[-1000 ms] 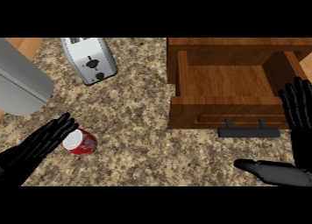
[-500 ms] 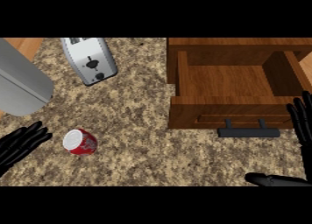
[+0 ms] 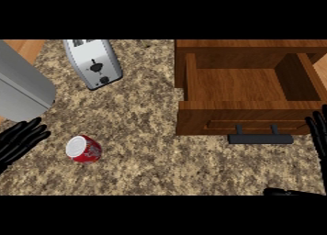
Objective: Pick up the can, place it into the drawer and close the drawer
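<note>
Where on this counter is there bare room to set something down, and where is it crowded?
Free: the wide granite between the can and the drawer front, and the drawer's bare floor. Crowded: the left side, with toaster, grey appliance and left hand.

Open counter [image 3: 153,151] between can [image 3: 83,149], drawer [image 3: 244,92].

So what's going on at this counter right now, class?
A robot stands at a granite counter. The red can sits upright and untouched, just right of the open left hand. The right hand is open beside the wooden drawer, which is open and holds nothing. A toaster stands farther back.
</note>
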